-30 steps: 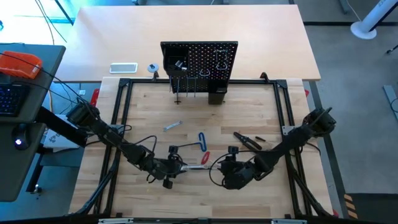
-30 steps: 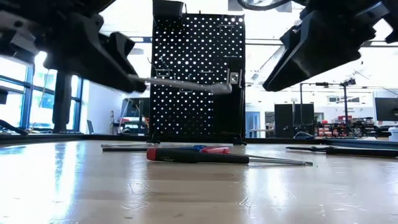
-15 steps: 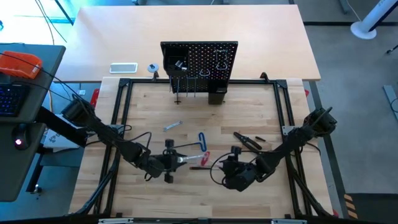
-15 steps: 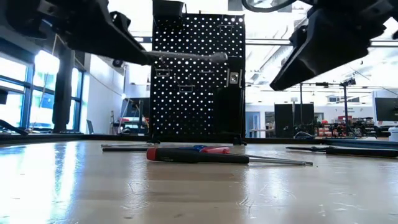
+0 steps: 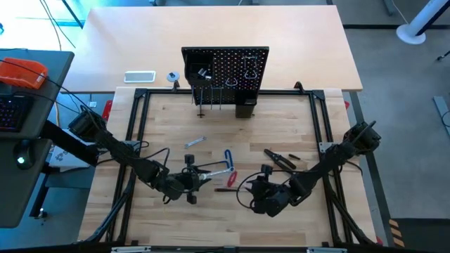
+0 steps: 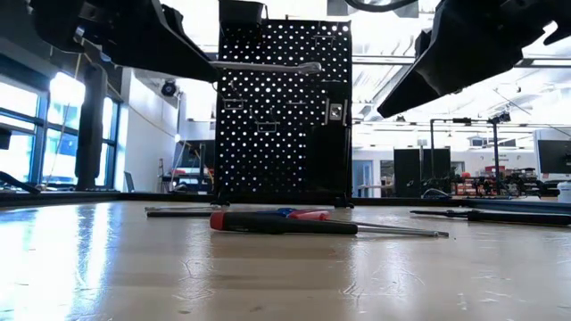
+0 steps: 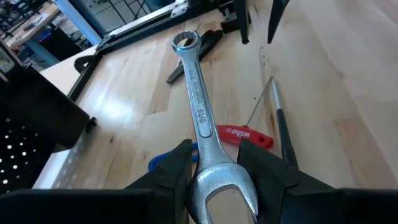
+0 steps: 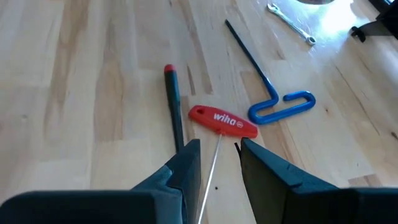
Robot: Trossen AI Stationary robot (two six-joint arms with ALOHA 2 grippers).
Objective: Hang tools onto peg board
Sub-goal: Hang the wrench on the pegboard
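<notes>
My left gripper (image 5: 191, 178) (image 7: 214, 155) hangs above the near middle of the table, shut on a silver combination wrench (image 5: 215, 173) (image 6: 268, 67). Its ring end (image 7: 185, 42) points toward the table's right. My right gripper (image 5: 261, 188) (image 8: 219, 163) is open, in the air over a red T-handle tool (image 8: 222, 121) and a black-handled screwdriver (image 8: 174, 106). A blue T hex key (image 8: 280, 107) lies flat beside them. The peg board (image 5: 225, 70) (image 6: 284, 107) stands upright at the table's far edge. My left gripper pinches the wrench between its two fingers at the shank just above the open-jaw end (image 7: 210, 148). The fingers point along the shank, coming level from the table's left. The wrench is lifted clear and sticks out about level toward the right.
Black pliers (image 5: 281, 159) lie right of centre and a small silver wrench (image 5: 195, 142) left of centre. Tools and small bins hang on the peg board. A black frame (image 5: 137, 126) borders the wooden table. Bare wood lies between the tools and the board.
My left gripper has risen with the wrench and shifted slightly toward the far-left. The wrench, which sloped down toward its ring end, now sits higher and about level. My right gripper has also risen a little.
</notes>
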